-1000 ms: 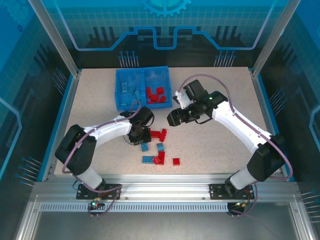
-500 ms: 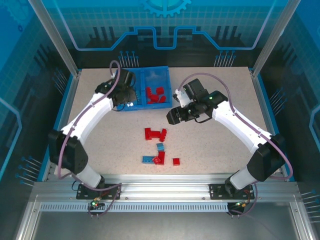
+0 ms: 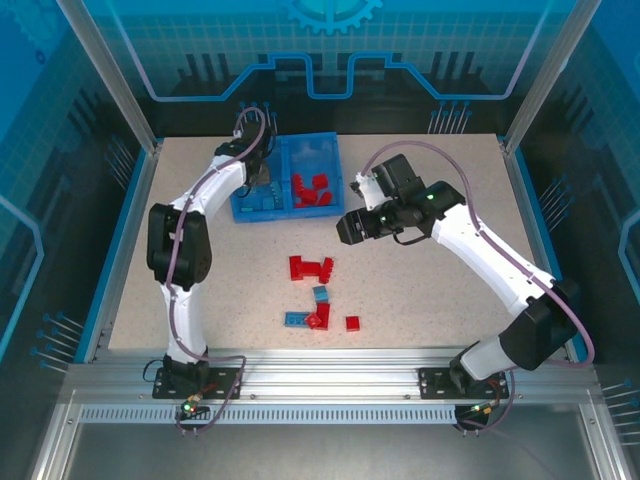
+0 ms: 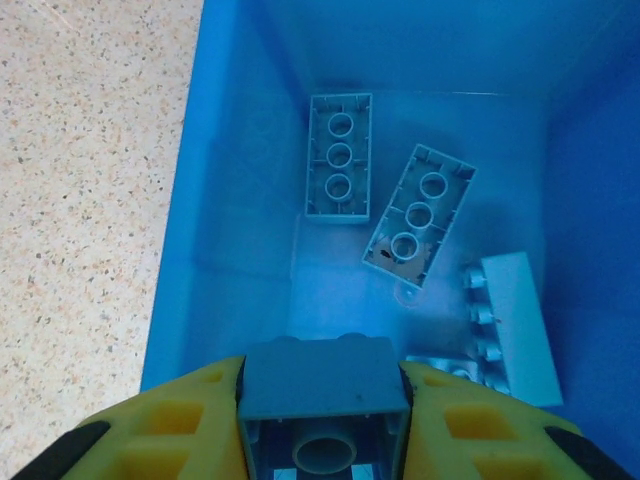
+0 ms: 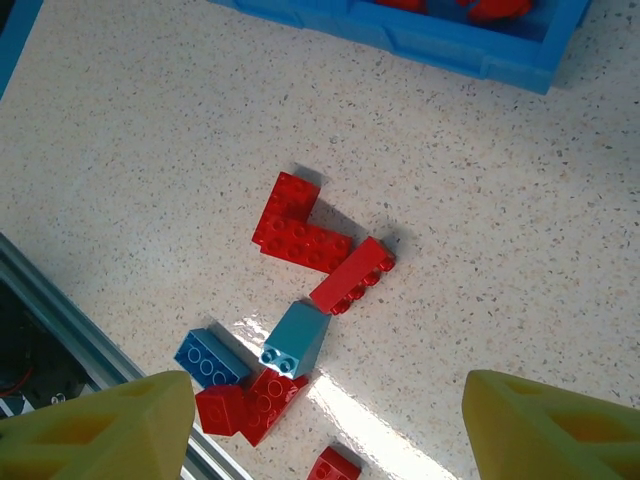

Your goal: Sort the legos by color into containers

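My left claw point(image 4: 323, 405) is clamped on a light blue brick point(image 4: 322, 378) and hangs over the left compartment point(image 3: 258, 190) of the blue bin point(image 4: 215, 200). Below and ahead of this claw, other light blue bricks lie on the compartment floor. Two of them point(image 4: 338, 155) are turned underside up, and a third point(image 4: 515, 325) lies on its side off to the claw's right. From the overhead camera, the right compartment holds a heap of red bricks point(image 3: 312, 188).

My right claw point(image 5: 325, 430) has its fingers spread wide with nothing between them, and it hovers above the worktop point(image 3: 440, 300), just beside the bin's right end. Beneath it lies the loose pile point(image 3: 315, 292), unsorted. It has several red pieces point(image 5: 300, 235), one light blue piece point(image 5: 295, 340) in the middle, and a darker blue one point(image 5: 210, 360) next to red ones.
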